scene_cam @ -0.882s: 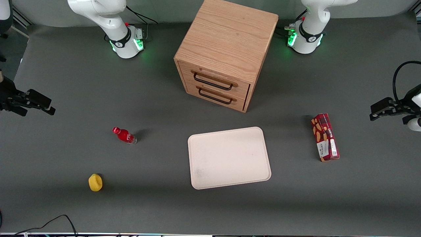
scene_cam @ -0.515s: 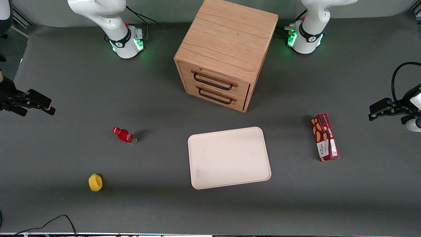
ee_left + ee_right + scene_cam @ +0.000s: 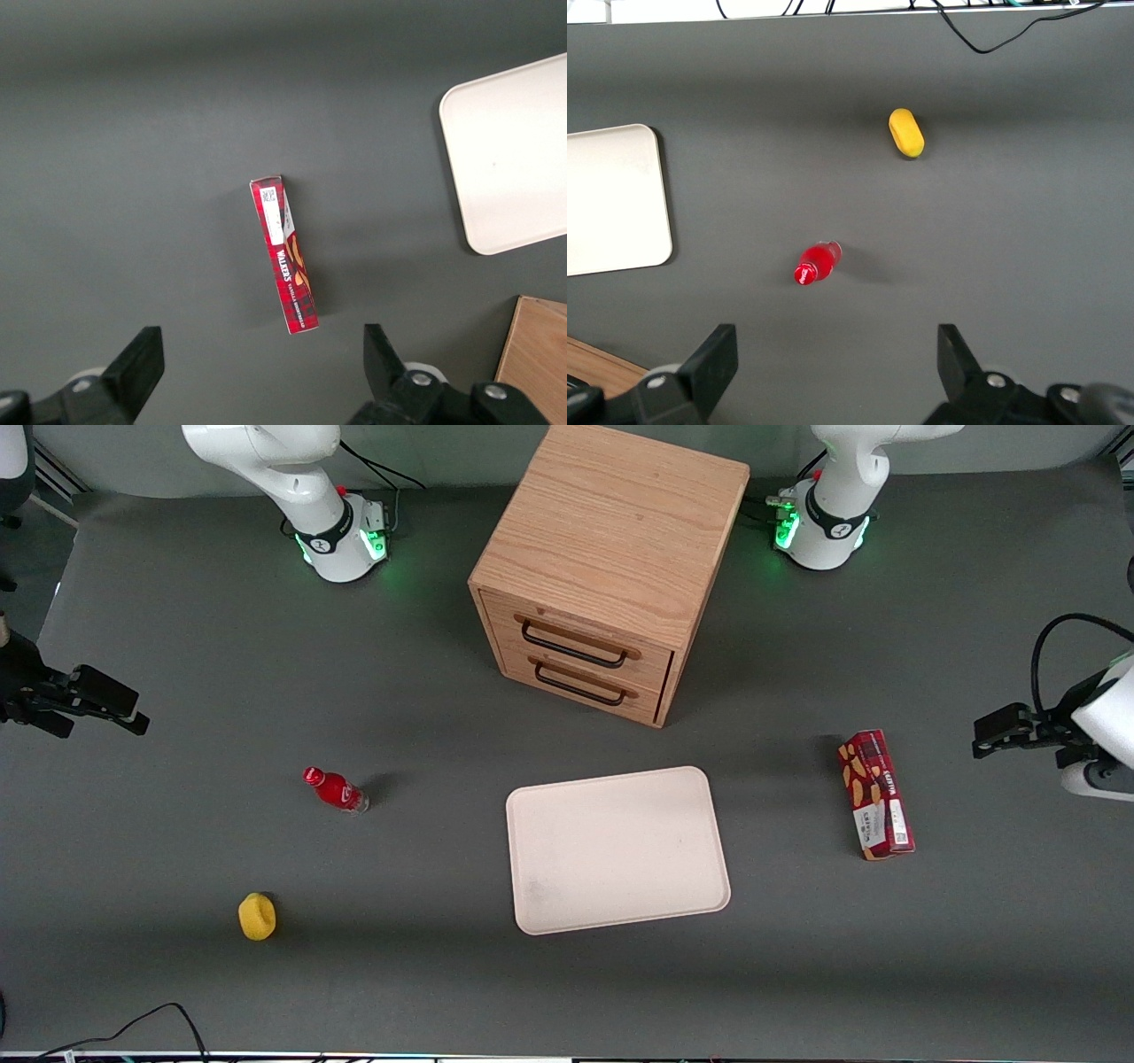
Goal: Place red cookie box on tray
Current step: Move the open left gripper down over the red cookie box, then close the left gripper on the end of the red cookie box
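The red cookie box (image 3: 875,794) lies flat on the grey table, toward the working arm's end, its white label end nearer the front camera. It also shows in the left wrist view (image 3: 286,255). The cream-white tray (image 3: 617,850) lies beside it toward the table's middle, with nothing on it; its corner shows in the left wrist view (image 3: 518,159). My left gripper (image 3: 997,731) hovers above the table, farther out toward the working arm's end than the box. It is open and empty (image 3: 261,341), fingers (image 3: 142,354) wide apart, not touching the box.
A wooden two-drawer cabinet (image 3: 607,567) stands farther from the front camera than the tray. A small red bottle (image 3: 335,789) and a yellow object (image 3: 257,916) lie toward the parked arm's end of the table.
My left gripper has moved toward the red cookie box from the working arm's end of the table. The box and tray have not moved.
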### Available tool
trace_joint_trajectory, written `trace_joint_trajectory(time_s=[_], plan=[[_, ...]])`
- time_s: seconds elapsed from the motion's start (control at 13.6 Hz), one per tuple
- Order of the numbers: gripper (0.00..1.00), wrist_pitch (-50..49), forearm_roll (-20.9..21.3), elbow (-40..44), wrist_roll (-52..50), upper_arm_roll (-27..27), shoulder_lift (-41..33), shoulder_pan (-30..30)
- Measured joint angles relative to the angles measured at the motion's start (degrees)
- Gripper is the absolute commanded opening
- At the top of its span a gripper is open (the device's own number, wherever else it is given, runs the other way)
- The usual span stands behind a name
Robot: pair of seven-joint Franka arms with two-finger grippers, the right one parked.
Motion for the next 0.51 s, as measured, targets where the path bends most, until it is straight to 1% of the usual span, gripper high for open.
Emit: trace_joint_trajectory(time_s=[0.15, 0.37, 0.51], plan=[[1.00, 2.5, 0.0, -1.7, -1.9, -0.1, 3.1, -0.2], [1.00, 16.6, 0.0, -10.8, -4.2, -0.1, 7.9, -0.1], [1.00, 23.2, 0.0, -16.0, -5.6, 0.0, 10.9, -0.1]])
